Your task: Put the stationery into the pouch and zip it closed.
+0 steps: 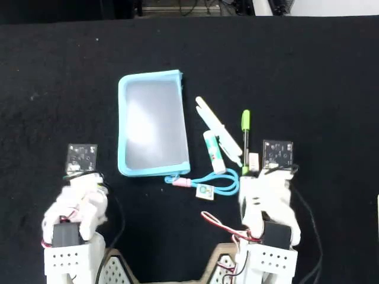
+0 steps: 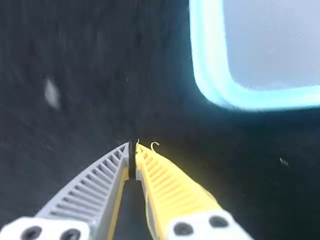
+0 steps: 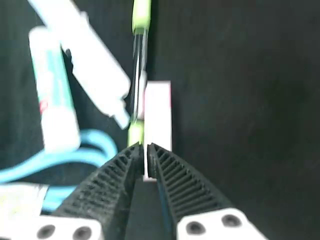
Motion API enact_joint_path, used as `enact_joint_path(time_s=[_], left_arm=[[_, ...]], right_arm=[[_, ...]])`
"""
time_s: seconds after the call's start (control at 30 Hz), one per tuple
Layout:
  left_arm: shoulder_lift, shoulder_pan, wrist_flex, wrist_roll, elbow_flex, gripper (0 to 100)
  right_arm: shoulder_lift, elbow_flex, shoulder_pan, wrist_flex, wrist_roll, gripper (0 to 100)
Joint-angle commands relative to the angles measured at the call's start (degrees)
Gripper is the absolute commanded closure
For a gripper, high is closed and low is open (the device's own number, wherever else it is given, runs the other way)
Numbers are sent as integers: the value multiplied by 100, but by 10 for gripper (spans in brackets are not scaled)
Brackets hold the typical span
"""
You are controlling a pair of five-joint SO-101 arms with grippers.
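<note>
Nearest, the left tool point(image 2: 132, 149) is seen pressed together over the bench point(image 1: 296, 77), the right tool point(image 3: 144, 149) likewise together — set at the end of the eraser point(image 3: 159, 115). Beyond, the green pen point(image 1: 245, 136), glue stick point(image 1: 213, 152) and white pen point(image 1: 216, 127) are laid beside the pouch point(image 1: 153, 127).

pouch point(image 1: 153, 124) light blue | pen point(image 1: 245, 121) green | glue stick point(image 1: 214, 152) white-teal

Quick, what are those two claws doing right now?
Left gripper: closed, empty.
Right gripper: closed, tips at the eraser, apparently not holding it.
</note>
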Motion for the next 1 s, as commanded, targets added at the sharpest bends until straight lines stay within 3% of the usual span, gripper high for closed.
enact_joint_path(time_s=[0.0,0.1,0.23,0.4,0.57,0.7,0.8,0.97], left_arm=[[-62,-1138,-1029,-1125,-198,967],[-62,-1842,-1820,-1679,-664,967],[-62,-1859,-3042,-1670,-1270,967],[-26,-1367,-3481,-255,-2475,966],[-18,-963,-2813,791,-3310,966],[-26,-145,-2295,897,-2633,966],[-53,418,-2426,985,-1604,966],[-53,409,-3086,985,-585,966]], right_arm=[[-523,-673,624,-607,1371,976],[-523,-1499,976,-686,1899,976],[-523,-2659,905,-686,1837,976],[-488,-3855,545,-677,1846,976],[-242,-4787,501,-396,1846,976],[699,-5569,484,-114,1785,976],[1631,-6062,158,308,1336,976],[3240,-6378,-914,1407,879,976]])
